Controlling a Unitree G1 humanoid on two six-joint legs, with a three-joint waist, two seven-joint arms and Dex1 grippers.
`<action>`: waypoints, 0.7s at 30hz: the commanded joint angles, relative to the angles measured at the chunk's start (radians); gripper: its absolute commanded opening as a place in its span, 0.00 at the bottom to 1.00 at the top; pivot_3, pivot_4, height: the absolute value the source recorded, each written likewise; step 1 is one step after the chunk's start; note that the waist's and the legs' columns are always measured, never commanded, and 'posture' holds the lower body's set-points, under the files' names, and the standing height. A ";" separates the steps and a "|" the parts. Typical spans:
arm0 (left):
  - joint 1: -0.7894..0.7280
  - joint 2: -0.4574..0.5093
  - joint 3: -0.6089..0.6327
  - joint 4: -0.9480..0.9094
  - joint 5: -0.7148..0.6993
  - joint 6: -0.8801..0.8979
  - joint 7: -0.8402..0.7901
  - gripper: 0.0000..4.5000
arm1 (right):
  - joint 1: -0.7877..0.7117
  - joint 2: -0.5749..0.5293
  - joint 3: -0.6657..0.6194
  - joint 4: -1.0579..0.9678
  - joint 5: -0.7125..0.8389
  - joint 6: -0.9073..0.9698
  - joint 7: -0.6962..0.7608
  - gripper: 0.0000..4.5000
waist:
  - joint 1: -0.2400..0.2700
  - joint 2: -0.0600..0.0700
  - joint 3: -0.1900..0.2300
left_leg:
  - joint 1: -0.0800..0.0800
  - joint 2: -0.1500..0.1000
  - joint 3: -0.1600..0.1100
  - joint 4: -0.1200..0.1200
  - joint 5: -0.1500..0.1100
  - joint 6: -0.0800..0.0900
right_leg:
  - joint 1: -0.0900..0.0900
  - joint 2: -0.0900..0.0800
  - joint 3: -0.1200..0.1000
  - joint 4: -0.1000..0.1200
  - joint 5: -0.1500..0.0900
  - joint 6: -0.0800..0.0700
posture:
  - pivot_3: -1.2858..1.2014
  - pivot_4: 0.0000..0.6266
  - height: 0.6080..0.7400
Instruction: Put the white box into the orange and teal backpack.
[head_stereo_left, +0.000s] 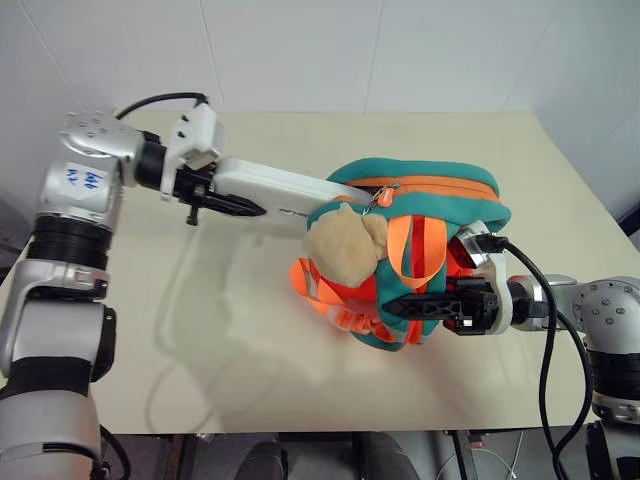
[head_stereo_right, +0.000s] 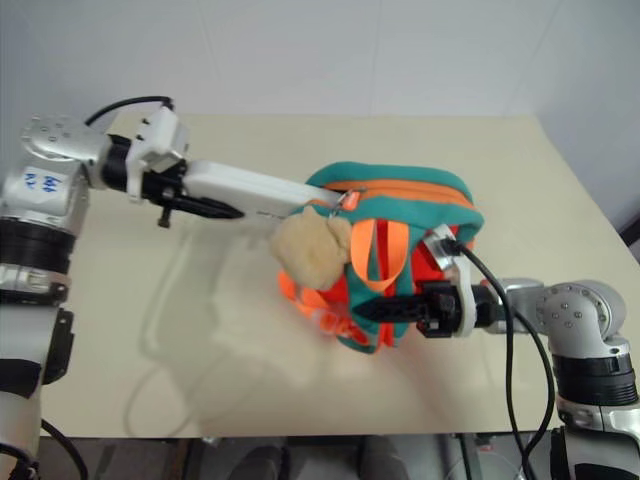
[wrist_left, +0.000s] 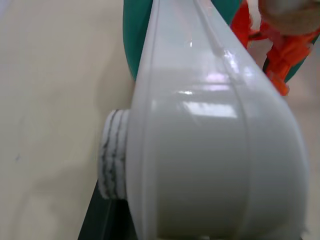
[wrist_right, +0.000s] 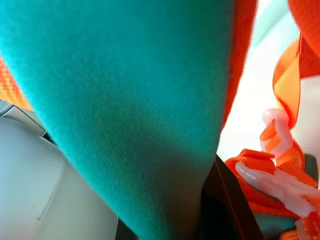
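On your left, the left gripper (head_stereo_left: 225, 203) has its fingers clamped on the near end of the white box (head_stereo_left: 270, 186), whose far end pokes into the orange and teal backpack (head_stereo_left: 420, 190) on the surface (head_stereo_left: 200, 330). On your right, the right gripper (head_stereo_left: 420, 306) pinches the backpack's teal fabric.
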 joint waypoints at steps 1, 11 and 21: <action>-0.052 -0.064 0.001 -0.003 -0.011 0.014 -0.063 0.28 | -0.004 0.009 -0.006 -0.028 0.016 -0.002 -0.008 0.12 | 0.004 0.000 0.000 | 0.000 0.000 0.000 0.000 0.000 0.000 | 0.000 0.000 0.000 0.000 0.000 0.000 | 0.52 0.24 1.00; -0.122 -0.280 -0.042 0.126 0.046 -0.046 -0.062 0.28 | -0.017 0.024 0.009 -0.027 0.003 -0.010 -0.006 0.12 | 0.000 0.000 0.000 | 0.000 0.000 0.001 0.000 -0.001 0.002 | -0.002 0.000 0.000 0.000 0.000 0.000 | 0.52 0.24 1.00; -0.128 -0.399 -0.085 0.093 0.121 -0.009 -0.034 0.48 | 0.015 0.046 0.001 -0.059 0.010 -0.010 -0.026 0.12 | 0.013 0.000 0.000 | 0.000 0.000 0.001 0.000 -0.001 0.002 | -0.001 0.000 0.000 0.000 0.000 0.000 | 0.52 0.24 1.00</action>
